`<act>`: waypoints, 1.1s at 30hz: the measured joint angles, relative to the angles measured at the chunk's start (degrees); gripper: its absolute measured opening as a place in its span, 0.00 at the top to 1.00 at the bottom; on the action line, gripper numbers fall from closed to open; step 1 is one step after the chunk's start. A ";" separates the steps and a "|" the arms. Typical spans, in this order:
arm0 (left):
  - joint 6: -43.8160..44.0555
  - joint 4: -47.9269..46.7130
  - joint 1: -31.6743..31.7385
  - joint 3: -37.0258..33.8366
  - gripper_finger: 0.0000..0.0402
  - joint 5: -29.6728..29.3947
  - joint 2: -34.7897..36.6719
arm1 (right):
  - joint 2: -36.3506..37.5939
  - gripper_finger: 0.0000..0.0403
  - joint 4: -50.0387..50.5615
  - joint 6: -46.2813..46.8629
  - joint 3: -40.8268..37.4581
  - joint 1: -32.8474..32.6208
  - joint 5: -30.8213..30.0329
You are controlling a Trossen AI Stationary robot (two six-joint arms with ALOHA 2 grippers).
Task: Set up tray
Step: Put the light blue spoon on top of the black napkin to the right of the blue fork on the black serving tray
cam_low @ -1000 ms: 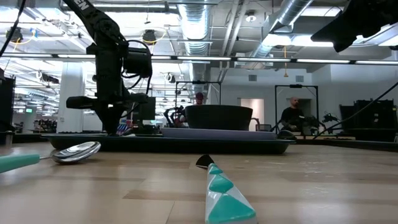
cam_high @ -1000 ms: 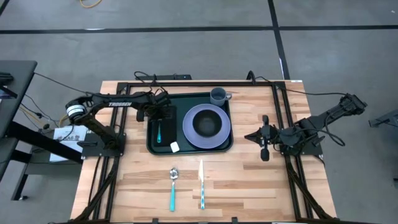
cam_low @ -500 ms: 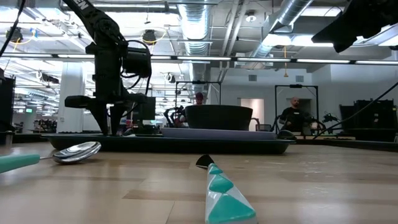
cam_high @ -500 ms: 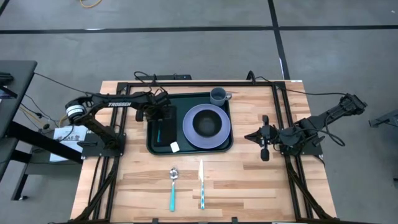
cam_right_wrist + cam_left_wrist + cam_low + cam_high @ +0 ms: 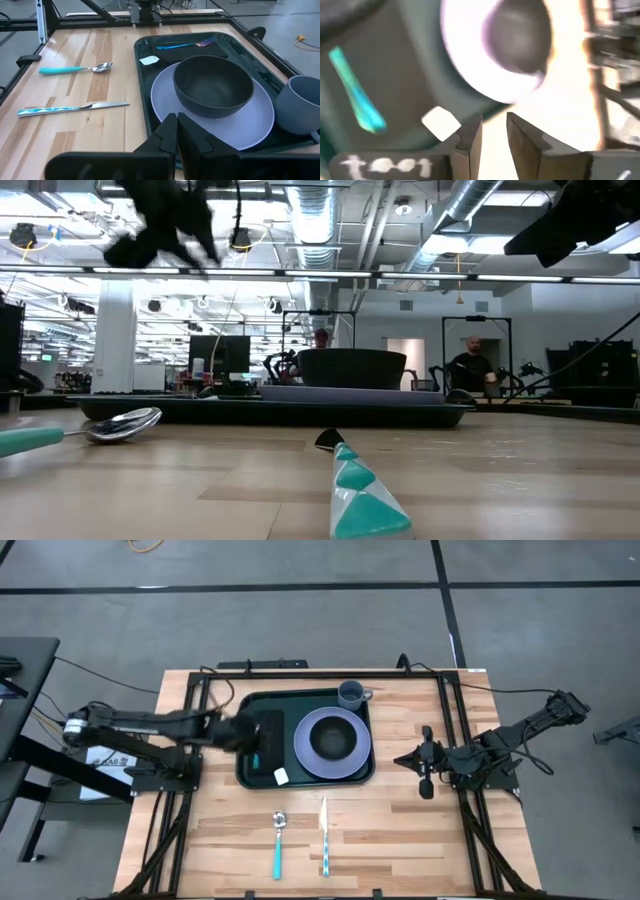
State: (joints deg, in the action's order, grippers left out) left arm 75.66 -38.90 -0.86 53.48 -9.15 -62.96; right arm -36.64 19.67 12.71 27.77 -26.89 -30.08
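Note:
The dark green tray lies flat on the far middle of the table. On it rest a lavender plate carrying a dark bowl, a grey-blue cup, and a black napkin with a teal-handled fork on top. A spoon and a knife lie on the wood near the near edge. My left gripper hangs high over the tray's left part, narrowly open and holding nothing. My right gripper waits shut right of the tray.
A small white tag lies in the tray's near left corner. Black frame rails run along both table sides. Bare wood lies between the tray and the cutlery. People sit in the room beyond the table.
My left gripper has risen from just above the napkin to high over the tray, the arm stretching out low and flat. The fork stays on the napkin.

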 joint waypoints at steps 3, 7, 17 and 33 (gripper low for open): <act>6.94 0.06 -10.99 3.79 0.83 -6.88 -0.43 | 0.00 0.99 0.04 0.77 0.00 0.00 0.01; 15.38 -1.18 -22.30 8.92 0.85 -12.89 -5.28 | 0.00 0.99 0.07 0.81 0.00 -0.02 0.04; 29.93 -6.81 -32.16 19.07 0.91 -7.40 -25.09 | 0.00 0.99 2.89 0.90 0.00 0.00 0.15; 37.65 -6.16 -33.61 19.17 0.65 4.35 -39.69 | 0.00 0.99 5.65 0.90 0.00 -0.01 0.17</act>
State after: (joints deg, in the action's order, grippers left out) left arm 113.32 -45.07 -34.47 72.64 -4.80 -102.65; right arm -36.64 25.32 13.61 27.77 -26.91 -29.91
